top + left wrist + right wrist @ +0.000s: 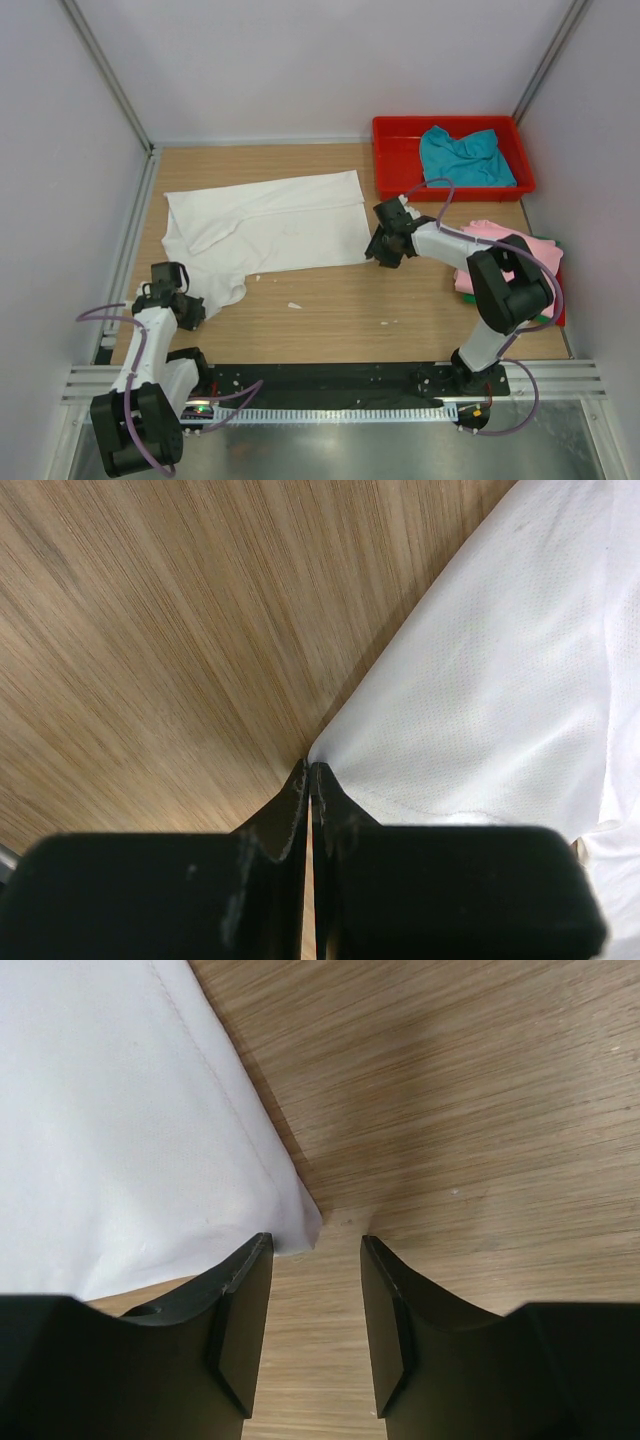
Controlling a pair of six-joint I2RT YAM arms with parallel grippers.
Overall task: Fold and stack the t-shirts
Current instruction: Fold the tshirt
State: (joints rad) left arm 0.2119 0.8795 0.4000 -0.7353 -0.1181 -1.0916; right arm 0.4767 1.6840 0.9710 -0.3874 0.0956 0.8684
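Cloth covers much of the left half of the wooden table [330, 310]: we see the white t-shirt [270, 220] spread flat, its body running toward the right and one sleeve drooping toward the near left corner. What shows of it is plain white. Close up we pick out a fine mesh weave in the left wrist view and a stitched hem line in the right wrist view. Our left gripper [192, 308] sits low at that near-left sleeve. Its fingers [280, 810] are pressed tight together, and the shirt's edge draws up to a point exactly at their tips, so we read it as pinching the cloth. Our right gripper [372, 252] is down at the shirt's near right corner, its fingers [240, 1310] standing apart. In its wrist view the hem corner lies just ahead of the finger on the left, at the mouth of the gap, with bare wood between the tips. The teal t-shirt [462, 155] lies crumpled in the red tray [440, 122] at the far right of the table. The pink t-shirt [495, 232] lies folded at the right edge, on the near side of the tray and partly hidden behind the right arm. A few small white specks [293, 305] lie on the wood between the arms.
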